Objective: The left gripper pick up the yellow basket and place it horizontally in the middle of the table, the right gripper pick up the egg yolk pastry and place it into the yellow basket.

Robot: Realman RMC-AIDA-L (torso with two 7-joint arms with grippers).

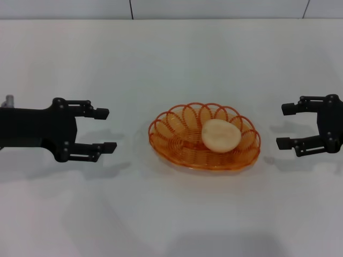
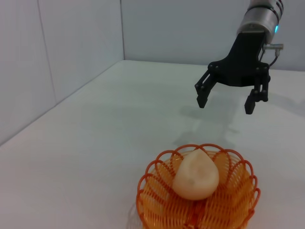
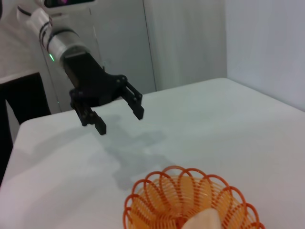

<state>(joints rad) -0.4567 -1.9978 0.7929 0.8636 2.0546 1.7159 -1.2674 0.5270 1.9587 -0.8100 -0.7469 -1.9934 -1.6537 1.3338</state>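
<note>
On the white bench (image 1: 171, 59), orange basket (image 1: 177, 140) sits mid-bench, likely light, stiff wire w/ rim loops to pinch; egg yolk pastry (image 1: 221, 135) inside looks soft, crumbly; left claw (image 1: 104, 129) & right claw (image 1: 285, 126) both wide open, empty, either side.

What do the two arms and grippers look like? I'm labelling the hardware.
Both are black two-fingered claws. The left gripper hangs from a white-grey cylindrical segment with a green light. The right gripper hangs from a silver-grey cylinder with a blue-green light and a thin cable.
</note>
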